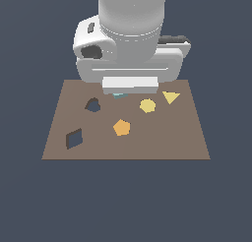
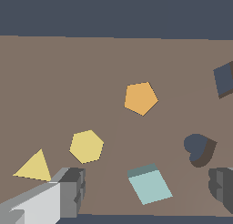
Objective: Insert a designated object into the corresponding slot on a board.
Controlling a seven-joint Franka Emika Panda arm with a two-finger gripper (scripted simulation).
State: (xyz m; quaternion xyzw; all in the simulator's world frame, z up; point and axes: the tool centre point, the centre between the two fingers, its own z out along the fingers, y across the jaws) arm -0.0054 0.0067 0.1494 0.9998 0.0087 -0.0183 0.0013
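Wrist view shows the open gripper (image 2: 148, 191) around the teal piece (image 2: 149, 186), not touching. Piece sits crooked, so it might slip, or jam at the diamond hole (image 1: 74, 138).

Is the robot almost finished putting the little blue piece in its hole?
Not yet. Done so far: the gripper sits right over the teal piece, fingers open on either side. In hand: nothing is gripped; the piece lies flat on the board. Left to do: close, lift, carry it to the diamond slot, which looks empty, and push it in.
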